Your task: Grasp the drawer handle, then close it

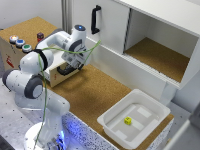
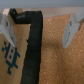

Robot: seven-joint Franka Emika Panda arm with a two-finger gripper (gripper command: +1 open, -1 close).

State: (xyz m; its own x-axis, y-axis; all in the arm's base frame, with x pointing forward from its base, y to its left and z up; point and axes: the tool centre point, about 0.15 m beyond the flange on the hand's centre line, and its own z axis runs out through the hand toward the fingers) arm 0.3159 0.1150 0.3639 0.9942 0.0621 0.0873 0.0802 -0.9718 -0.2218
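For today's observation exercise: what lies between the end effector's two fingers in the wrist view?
In the wrist view, the drawer handle runs through the gap between the end effector fingers, with cork surface beside it. The fingers stand apart, not yet touching it.

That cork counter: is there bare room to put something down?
Yes: the cork counter is bare between the drawer and the white tub, and the cabinet's cork shelf looks empty. It is crowded by the drawer, where the gripper works.
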